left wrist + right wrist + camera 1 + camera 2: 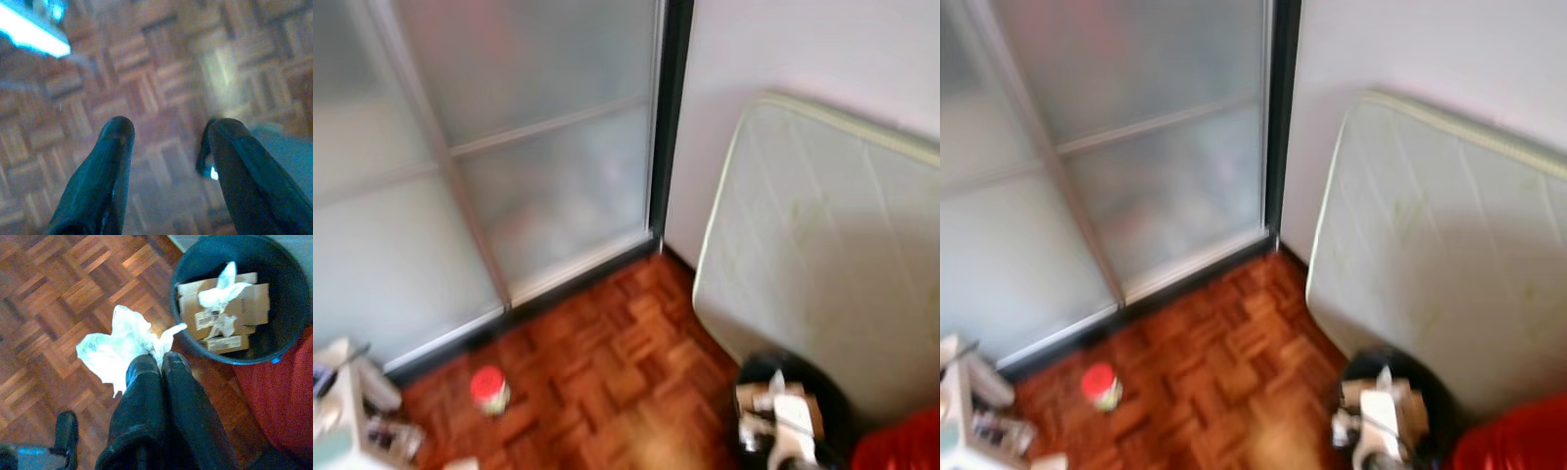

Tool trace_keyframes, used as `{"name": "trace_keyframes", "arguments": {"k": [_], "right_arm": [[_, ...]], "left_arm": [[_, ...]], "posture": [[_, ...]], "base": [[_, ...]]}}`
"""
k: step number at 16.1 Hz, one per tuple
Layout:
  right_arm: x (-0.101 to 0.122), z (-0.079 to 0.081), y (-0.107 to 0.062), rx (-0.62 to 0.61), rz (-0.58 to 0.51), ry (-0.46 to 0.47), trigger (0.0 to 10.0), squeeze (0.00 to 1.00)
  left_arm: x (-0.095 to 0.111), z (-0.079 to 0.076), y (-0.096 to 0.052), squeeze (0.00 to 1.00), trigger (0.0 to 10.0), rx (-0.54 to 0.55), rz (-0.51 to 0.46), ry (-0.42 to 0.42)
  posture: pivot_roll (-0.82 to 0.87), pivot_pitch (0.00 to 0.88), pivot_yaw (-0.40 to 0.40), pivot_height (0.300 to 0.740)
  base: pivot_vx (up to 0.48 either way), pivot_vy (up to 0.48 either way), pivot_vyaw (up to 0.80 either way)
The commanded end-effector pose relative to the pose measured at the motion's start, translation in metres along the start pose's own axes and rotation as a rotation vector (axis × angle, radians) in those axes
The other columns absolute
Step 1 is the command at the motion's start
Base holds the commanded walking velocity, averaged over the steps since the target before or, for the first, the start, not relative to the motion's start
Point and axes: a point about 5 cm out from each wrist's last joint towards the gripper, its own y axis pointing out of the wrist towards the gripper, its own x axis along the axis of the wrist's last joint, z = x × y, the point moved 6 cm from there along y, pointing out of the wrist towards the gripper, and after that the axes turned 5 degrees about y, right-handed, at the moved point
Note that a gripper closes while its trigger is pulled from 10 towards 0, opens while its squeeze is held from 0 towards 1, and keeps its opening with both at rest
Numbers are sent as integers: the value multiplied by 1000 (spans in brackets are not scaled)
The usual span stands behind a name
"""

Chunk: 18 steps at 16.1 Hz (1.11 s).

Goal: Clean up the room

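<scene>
In the right wrist view my right gripper (155,360) is shut on a crumpled white plastic bag (117,345) and holds it above the parquet floor. It is just beside a round black bin (281,269). The bin holds cardboard boxes (244,298) and a white wrapper (220,291). From the head, the bin (832,392) stands at the lower right, at the foot of the mattress. My left gripper (168,129) hangs open over bare parquet, with nothing between its fingers. A small jar with a red lid (489,389) stands on the floor at the lower left.
A pale mattress (822,245) leans against the white wall on the right. Frosted sliding doors (509,166) close off the far side. Loose clutter (352,411) lies at the bottom left, and a red object (901,446) sits beside the bin. Parquet (607,372) lies between them.
</scene>
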Motion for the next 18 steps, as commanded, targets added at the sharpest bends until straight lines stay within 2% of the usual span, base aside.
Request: {"name": "trace_keyframes", "arguments": {"k": [1, 3, 18], "right_arm": [[-6, -11, -2, -33, 17, 11, 10000, 0], [-8, -11, -2, -31, 27, 15, 10000, 0], [-9, -10, -2, -29, 36, 17, 10000, 0]], "left_arm": [[-3, -5, 0, 0, 10000, -10, 5, -6], [-3, -5, 0, 0, 10000, -12, 7, -7], [-4, -7, -1, 0, 10000, -22, 8, -12]], "posture": [[127, 0, -3, 740], [129, 0, -4, 740], [133, 0, -2, 740]], "base": [[416, 0, -600], [334, 0, -775], [0, 0, -775]]}}
